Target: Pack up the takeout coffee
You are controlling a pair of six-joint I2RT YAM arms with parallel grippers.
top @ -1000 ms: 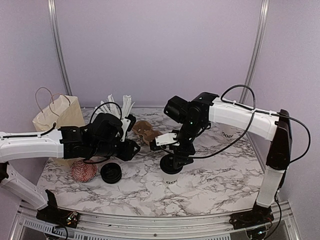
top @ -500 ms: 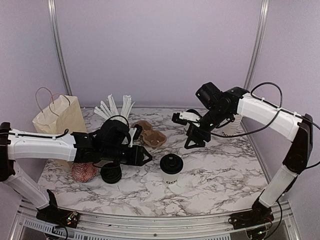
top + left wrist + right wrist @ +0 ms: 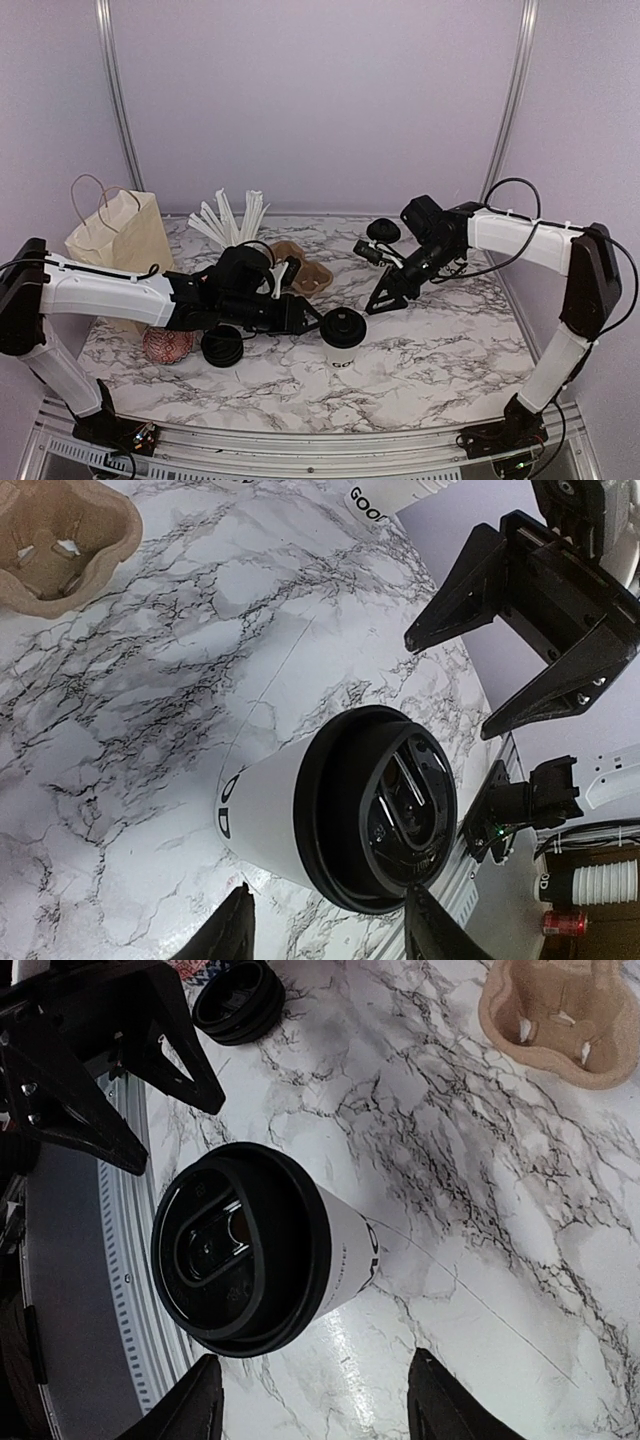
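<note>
A white takeout coffee cup [image 3: 343,338] with a black lid stands upright on the marble table [image 3: 450,350], near the front middle. My left gripper [image 3: 314,318] is open just left of it; in the left wrist view the cup [image 3: 340,820] lies ahead of the spread fingertips [image 3: 232,930], untouched. My right gripper [image 3: 385,297] hangs open behind and to the right of the cup, apart from it. In the right wrist view the cup [image 3: 255,1250] is ahead of the open gripper [image 3: 318,1390]. Another black-lidded cup [image 3: 383,232] stands at the back.
A brown pulp cup carrier [image 3: 300,270] lies behind the left gripper. A paper bag [image 3: 115,235] stands at the far left, white sticks [image 3: 235,215] beside it. A red-patterned bowl [image 3: 167,342] and stacked black lids [image 3: 222,346] sit under the left arm.
My right gripper has left the cup's lid and pulled back to the right, its jaws narrowing somewhat. The left arm has reached right, up to the cup.
</note>
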